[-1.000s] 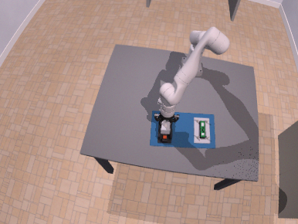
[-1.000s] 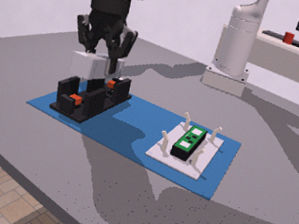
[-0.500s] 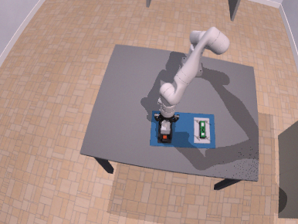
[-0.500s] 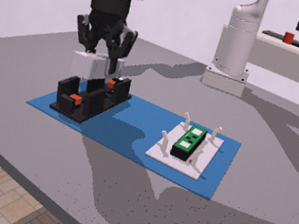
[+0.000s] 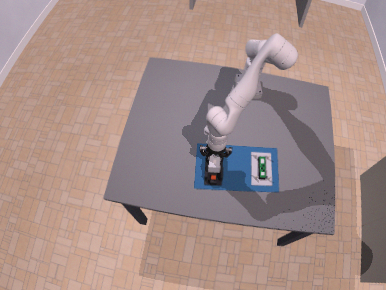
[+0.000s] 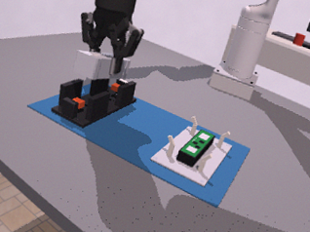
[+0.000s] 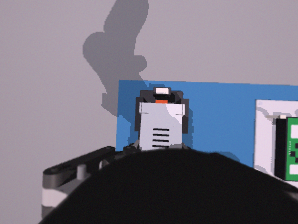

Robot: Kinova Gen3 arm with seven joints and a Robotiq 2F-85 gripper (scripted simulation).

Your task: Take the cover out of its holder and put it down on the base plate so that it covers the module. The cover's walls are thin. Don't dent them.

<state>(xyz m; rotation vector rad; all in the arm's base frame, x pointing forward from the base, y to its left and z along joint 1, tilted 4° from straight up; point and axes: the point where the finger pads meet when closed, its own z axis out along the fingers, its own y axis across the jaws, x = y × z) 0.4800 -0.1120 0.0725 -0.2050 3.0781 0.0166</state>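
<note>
The cover (image 5: 214, 166) (image 6: 87, 65) (image 7: 160, 120) is a light grey box with dark slots on its top. My gripper (image 6: 103, 64) is shut on it and holds it, about level, just above the black holder (image 5: 206, 180) (image 6: 97, 107) (image 7: 185, 124). Orange pads show in the holder below the cover. The far fingertip is hidden behind the cover in the exterior view. The module (image 5: 262, 167) (image 6: 196, 146) (image 7: 293, 137), green on a black body, sits on the white base plate (image 5: 261, 183) (image 6: 163, 161) (image 7: 264, 108).
Several thin pale posts (image 6: 171, 146) stand up around the module, leaning outward. Holder and base plate both lie on a blue mat (image 5: 237, 175) (image 6: 135, 128) (image 7: 220, 120) on the grey table (image 5: 160, 110). The arm's base (image 6: 233, 82) stands at the back of the table.
</note>
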